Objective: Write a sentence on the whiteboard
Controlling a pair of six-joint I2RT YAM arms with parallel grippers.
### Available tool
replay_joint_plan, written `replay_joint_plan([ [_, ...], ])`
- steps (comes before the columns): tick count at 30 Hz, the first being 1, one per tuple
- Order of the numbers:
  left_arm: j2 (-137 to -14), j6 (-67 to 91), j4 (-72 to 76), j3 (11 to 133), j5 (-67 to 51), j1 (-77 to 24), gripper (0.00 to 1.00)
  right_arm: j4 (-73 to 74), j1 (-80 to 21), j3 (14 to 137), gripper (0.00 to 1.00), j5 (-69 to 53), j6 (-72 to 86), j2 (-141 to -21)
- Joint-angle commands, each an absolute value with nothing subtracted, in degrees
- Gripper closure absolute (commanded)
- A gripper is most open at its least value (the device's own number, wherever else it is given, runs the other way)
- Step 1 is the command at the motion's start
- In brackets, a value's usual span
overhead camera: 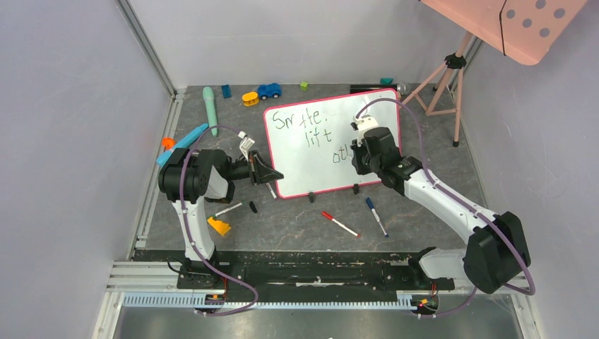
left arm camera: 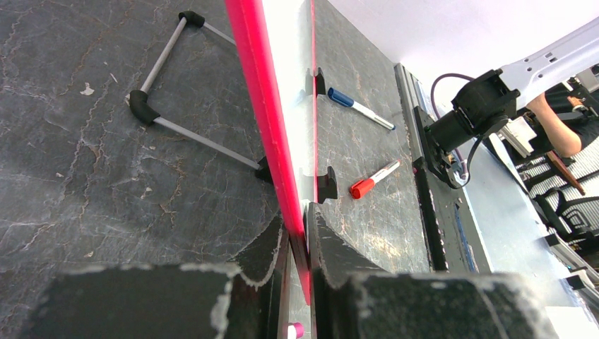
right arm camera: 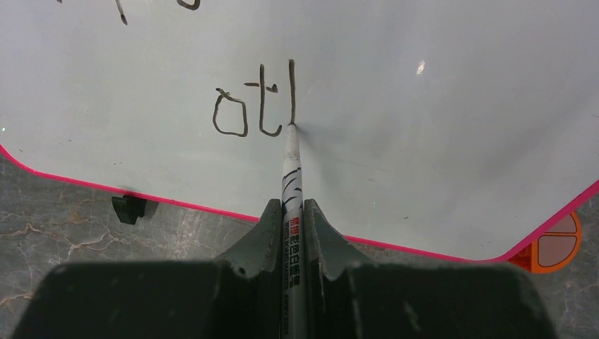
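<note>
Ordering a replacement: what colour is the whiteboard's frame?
Pink-red frame on the glossy white whiteboard; left wrist view best.

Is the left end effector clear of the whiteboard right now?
No, in the left wrist view the left end effector is clamped on the pink-red frame of the whiteboard.

The whiteboard (overhead camera: pixel 297 169) carries a black handwritten sentence (overhead camera: pixel 311 134) in three lines. They read roughly "Sm tte." at 11 o'clock, "lift" near the middle and "otl" at 4 o'clock. The marker (right arm camera: pixel 292 183) has a small printed label in red and black, too small to read.
</note>
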State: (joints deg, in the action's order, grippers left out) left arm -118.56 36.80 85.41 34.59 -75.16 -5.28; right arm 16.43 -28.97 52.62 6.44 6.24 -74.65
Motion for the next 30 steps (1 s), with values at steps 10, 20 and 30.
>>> replay_joint_plan([
  [10, -119.62, 31.68, 89.21, 34.18, -77.31, -5.82, 0.86, 15.21, -28.5, 56.73, 1.0, 7.09, 5.63, -75.48],
  [20, -119.46, 31.64, 89.21, 34.16, -77.27, -5.79, 0.86, 15.83, -27.78, 59.12, 1.0, 7.8, 5.08, -76.55],
  [30, -119.5, 31.62, 89.21, 34.19, -77.26, -5.8, 0.86, 16.26, -27.29, 56.88, 1.0, 8.57, 5.44, -75.28],
])
